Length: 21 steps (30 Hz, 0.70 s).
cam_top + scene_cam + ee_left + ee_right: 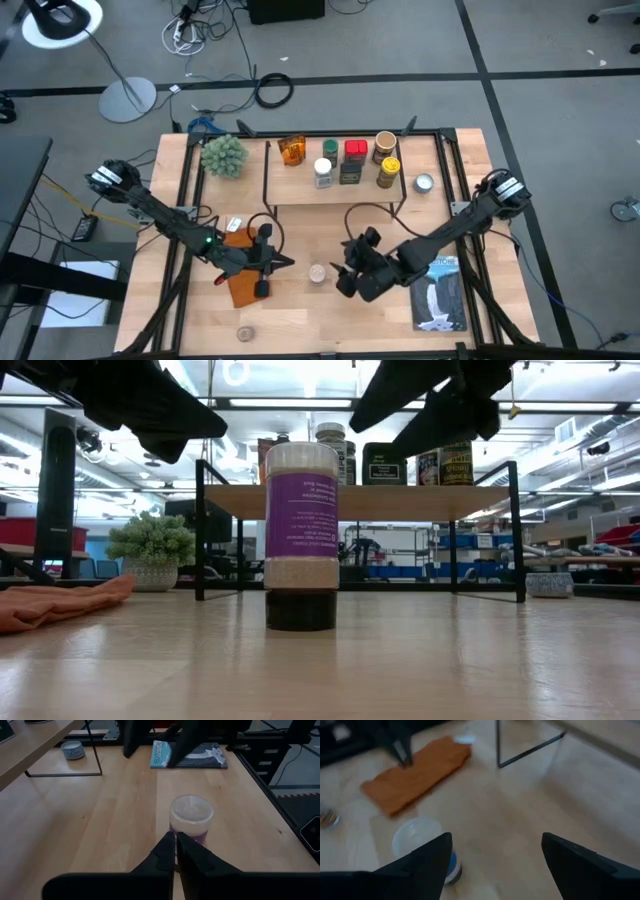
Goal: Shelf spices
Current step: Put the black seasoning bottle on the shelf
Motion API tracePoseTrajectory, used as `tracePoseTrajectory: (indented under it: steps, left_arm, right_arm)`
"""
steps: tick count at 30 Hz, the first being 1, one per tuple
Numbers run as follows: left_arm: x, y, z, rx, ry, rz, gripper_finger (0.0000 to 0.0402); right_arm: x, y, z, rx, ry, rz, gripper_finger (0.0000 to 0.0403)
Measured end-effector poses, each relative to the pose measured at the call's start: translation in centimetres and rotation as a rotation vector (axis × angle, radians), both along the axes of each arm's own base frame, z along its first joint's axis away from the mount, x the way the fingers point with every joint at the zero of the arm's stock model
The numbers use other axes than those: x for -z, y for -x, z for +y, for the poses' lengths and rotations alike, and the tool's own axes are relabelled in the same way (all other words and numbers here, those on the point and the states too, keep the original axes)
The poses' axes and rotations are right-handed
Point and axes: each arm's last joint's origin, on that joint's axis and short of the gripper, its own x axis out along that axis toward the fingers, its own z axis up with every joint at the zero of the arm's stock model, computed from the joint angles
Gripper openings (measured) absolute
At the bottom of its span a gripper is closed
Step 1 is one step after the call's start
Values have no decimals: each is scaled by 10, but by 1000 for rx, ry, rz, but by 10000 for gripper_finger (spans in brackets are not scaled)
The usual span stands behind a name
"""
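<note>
Wooden tabletop (300, 320); purple-label jar (318, 274) upside down on its cap, alone mid-table, well short of shelf (340, 197). Right gripper (347, 278) just beside it, fingers apart; left gripper (285, 263) pinched together, empty. Risk: a misaligned approach clips the tall jar and topples it.
</note>
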Motion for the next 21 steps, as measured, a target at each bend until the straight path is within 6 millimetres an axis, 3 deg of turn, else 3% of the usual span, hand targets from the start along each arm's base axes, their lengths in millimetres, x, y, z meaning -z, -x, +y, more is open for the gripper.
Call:
tracePoseTrajectory:
  steps: [6,9,15,17,21]
  left_arm:
    - [0,0,0,-1,0,-1,21]
    - [0,0,0,-2,0,0,21]
    - [0,0,0,-2,0,-1,21]
    - [0,0,0,-2,0,-1,21]
    - [0,0,0,-2,0,-1,21]
  right_arm:
    - [-7,-10,5,-194,12,-11,281]
    - [-11,-13,7,-237,46,-39,220]
    - [-11,-16,5,-275,32,-34,35]
    - [-12,-18,4,-291,12,-39,13]
    - [-12,-20,0,-293,-27,-43,6]
